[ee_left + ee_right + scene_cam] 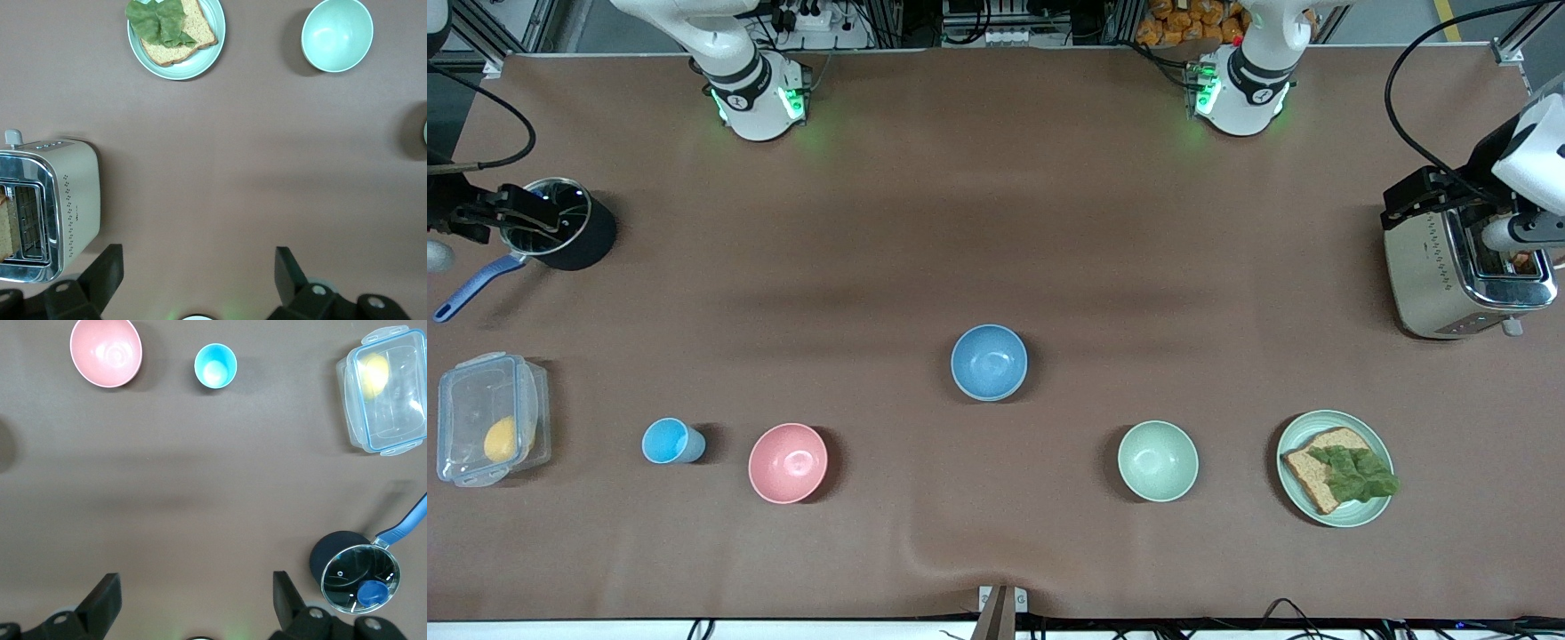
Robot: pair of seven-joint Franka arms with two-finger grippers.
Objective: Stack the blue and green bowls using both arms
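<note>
Now you see three bowls: the green bowl [1158,460] and a pink bowl [788,462] lie nearer to the front camera than the blue bowl [989,362], each well apart, with bare table [996,222] around them. Farther up, the left gripper [197,280] hangs released near a toaster [1463,267]; the right gripper [193,600], also spread, near a pot [560,222].

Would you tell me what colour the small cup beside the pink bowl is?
Light blue; the cup shows best in the right wrist view.
</note>
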